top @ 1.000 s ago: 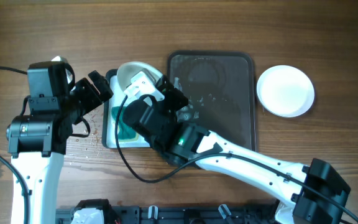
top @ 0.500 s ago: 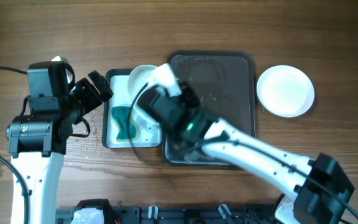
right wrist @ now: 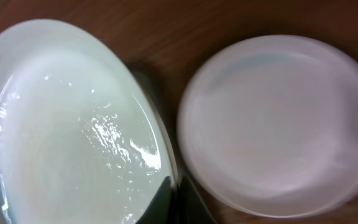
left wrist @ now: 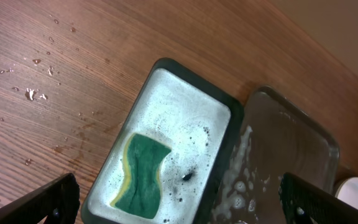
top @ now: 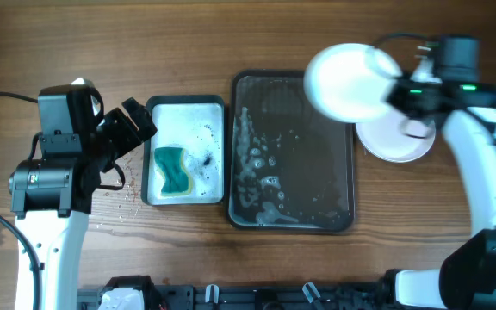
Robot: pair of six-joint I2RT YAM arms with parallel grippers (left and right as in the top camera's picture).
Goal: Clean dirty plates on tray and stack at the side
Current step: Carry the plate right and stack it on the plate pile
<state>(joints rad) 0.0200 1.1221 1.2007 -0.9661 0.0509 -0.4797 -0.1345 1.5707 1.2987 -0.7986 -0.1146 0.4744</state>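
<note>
My right gripper (top: 393, 93) is shut on the rim of a wet white plate (top: 350, 82), held in the air over the far right corner of the dark brown tray (top: 317, 164). In the right wrist view the closed fingers (right wrist: 178, 200) pinch that plate (right wrist: 73, 130) at its edge. Just right of it, a second white plate (right wrist: 278, 124) lies on the table (top: 399, 142). Soap foam covers the tray's left side, and no plate lies in it. My left gripper (top: 136, 125) hangs open, left of the sponge tray, holding nothing.
A small metal tray (top: 213, 108) full of suds holds a green sponge (top: 173, 170) and stands against the brown tray's left rim. Water drops dot the wood near the left arm. The left wrist view shows the sponge (left wrist: 143, 177) and the brown tray (left wrist: 291, 143).
My right arm has swung from the sponge tray on the left across the brown tray to the right, carrying the plate. The left arm has not moved.
</note>
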